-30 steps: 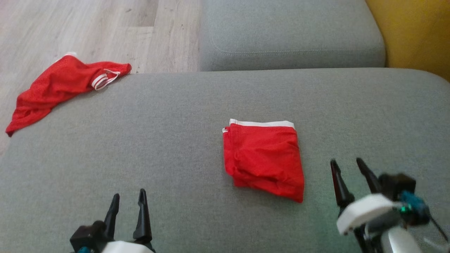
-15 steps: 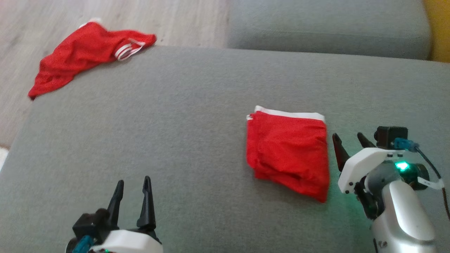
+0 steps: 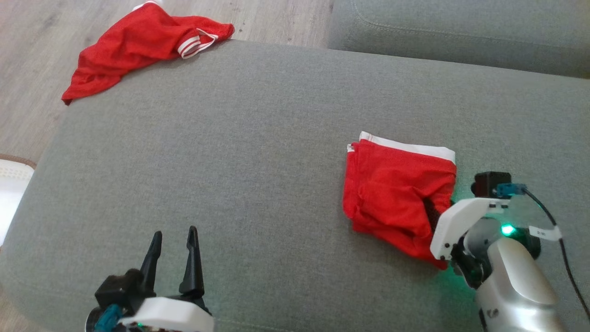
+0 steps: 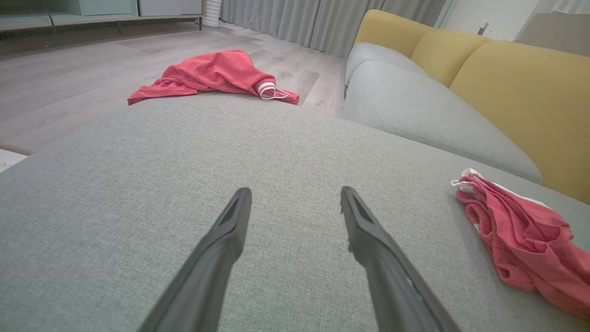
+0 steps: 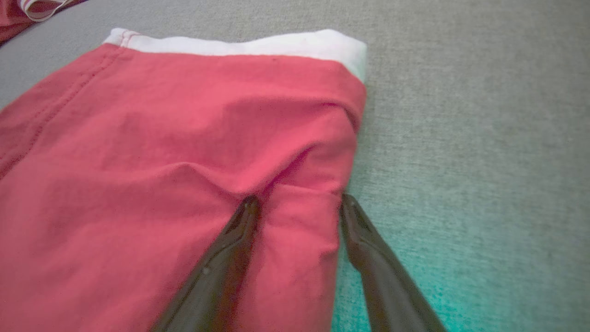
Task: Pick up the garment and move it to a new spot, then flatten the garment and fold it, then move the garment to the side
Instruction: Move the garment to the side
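Soft even daylight, faint green glow (wrist views bowed)

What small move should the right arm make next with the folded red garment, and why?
Probably close the jaws of the right gripper on the right edge of the folded garment. One finger presses the red cloth, the other stands over the grey cushion beside it, a raised fold between them, jaws apart. The garment looks folded, so a pinch should come before moving it aside.
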Controlling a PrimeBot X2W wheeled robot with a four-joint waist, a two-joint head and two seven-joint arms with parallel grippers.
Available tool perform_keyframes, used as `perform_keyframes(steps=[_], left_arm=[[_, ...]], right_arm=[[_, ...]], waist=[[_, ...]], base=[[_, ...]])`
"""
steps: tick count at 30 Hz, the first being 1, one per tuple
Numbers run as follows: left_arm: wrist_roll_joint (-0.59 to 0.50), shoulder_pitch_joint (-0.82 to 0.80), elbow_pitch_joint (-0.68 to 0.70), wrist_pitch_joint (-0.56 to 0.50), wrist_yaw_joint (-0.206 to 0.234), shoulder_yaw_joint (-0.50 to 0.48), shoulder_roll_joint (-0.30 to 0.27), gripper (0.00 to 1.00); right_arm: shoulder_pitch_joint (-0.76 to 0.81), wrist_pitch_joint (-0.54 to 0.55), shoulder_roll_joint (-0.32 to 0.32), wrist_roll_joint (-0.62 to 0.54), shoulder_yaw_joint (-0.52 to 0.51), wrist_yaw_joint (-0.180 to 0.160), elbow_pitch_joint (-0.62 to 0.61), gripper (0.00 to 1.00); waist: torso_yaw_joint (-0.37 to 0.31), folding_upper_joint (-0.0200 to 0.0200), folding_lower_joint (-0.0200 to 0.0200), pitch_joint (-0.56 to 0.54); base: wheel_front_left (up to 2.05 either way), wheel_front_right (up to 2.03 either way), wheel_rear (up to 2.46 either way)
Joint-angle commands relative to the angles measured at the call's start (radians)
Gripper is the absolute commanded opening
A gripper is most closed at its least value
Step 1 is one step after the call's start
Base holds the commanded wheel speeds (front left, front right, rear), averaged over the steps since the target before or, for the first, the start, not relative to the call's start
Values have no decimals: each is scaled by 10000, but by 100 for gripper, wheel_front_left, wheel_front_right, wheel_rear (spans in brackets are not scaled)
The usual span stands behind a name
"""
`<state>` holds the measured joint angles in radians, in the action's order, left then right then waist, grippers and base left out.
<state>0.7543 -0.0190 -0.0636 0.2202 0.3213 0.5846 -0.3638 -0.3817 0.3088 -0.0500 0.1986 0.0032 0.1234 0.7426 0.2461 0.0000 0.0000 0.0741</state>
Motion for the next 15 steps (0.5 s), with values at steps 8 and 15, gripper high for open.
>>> perform_keyframes(steps=[8, 15], left_arm=[[-94, -545, 355, 85, -58, -296, -143, 100], [-102, -726, 665, 102, -96, -337, -110, 100]], right_arm=[[-811, -599, -253, 92, 586, 73, 53, 0], [-1337, -1171, -897, -353, 525, 73, -135, 0]], waist=[[-727, 0, 0, 195], [-2282, 0, 0, 617]], base=[[0, 0, 0], [0, 0, 0]])
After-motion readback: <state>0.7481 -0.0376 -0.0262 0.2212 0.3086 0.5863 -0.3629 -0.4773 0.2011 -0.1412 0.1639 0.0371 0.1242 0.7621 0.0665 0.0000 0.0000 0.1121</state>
